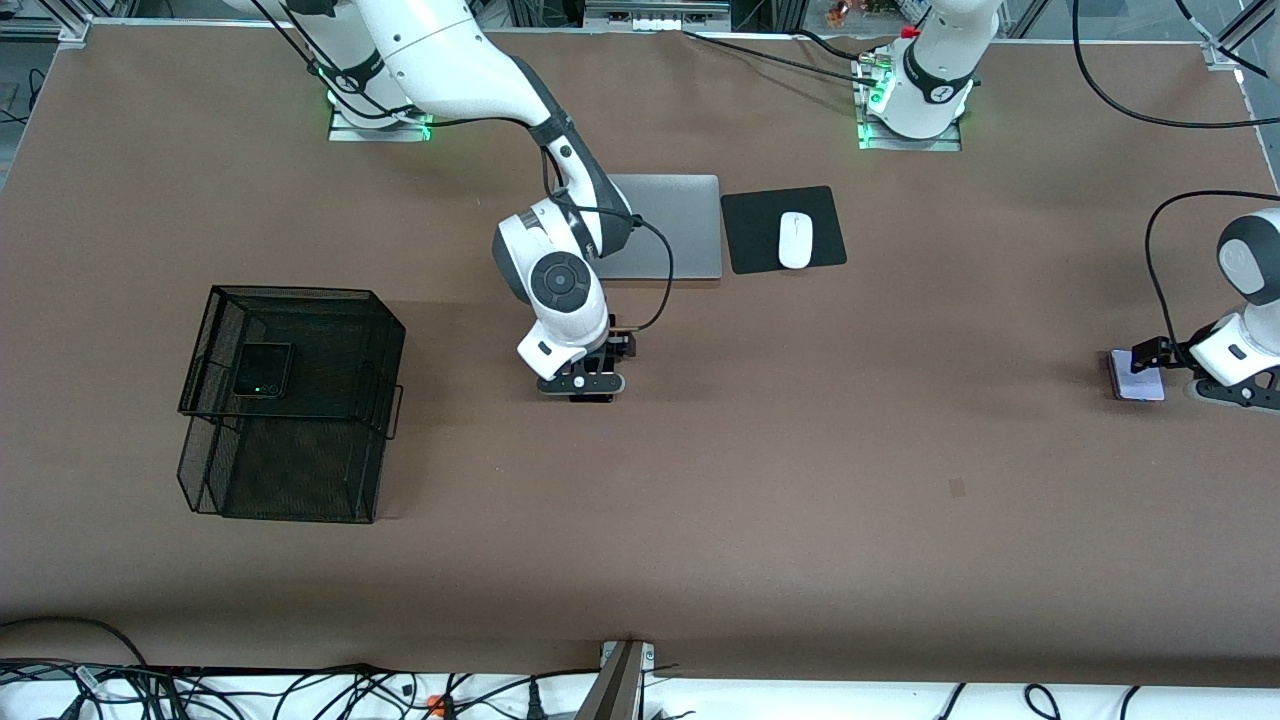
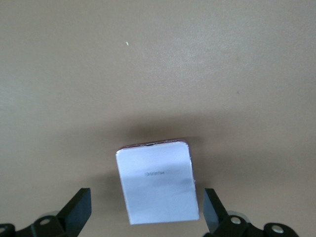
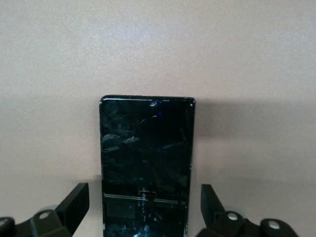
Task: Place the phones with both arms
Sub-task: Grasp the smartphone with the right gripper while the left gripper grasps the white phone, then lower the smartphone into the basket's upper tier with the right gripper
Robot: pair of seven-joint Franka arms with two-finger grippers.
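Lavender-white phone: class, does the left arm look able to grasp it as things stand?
Probably yes: the left gripper sits open right over the lavender-white phone, one finger on each side, with only bare table around it.

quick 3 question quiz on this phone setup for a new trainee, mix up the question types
1. True or false: a small black phone already lies on the top level of the black mesh rack.
2. The left gripper is open around which phone? A) long black slab B) pale lavender-white phone C) none
3. Fill in: the right gripper straddles the long black ____, near the silver laptop.

Key: 1 true; 2 B; 3 phone
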